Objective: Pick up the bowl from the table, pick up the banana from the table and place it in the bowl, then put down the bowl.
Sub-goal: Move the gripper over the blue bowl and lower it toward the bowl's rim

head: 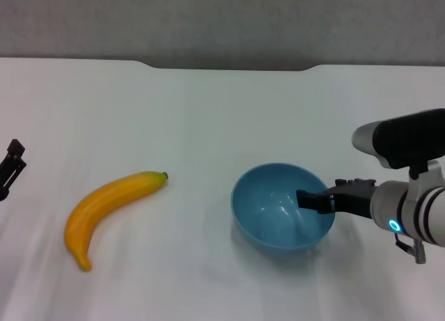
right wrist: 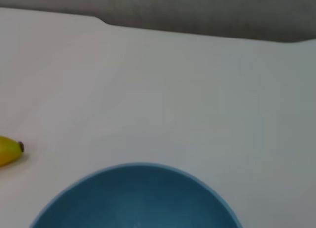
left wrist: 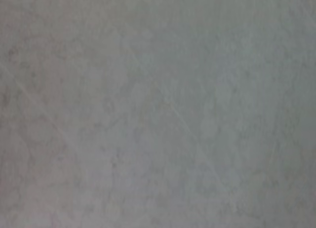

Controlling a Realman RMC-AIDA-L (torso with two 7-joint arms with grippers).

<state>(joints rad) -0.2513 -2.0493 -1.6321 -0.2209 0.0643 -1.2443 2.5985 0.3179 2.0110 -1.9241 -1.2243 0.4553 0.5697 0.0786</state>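
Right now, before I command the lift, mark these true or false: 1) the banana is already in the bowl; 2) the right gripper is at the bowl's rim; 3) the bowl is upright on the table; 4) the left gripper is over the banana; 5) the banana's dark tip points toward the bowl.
1) False. The banana lies on the table, apart from the bowl on the robot's left of it.
2) True. The right gripper reaches over the rim on the bowl's right side.
3) True. It is empty and opens upward.
4) False. The left gripper sits at the table's far left edge, clear of the banana.
5) True.
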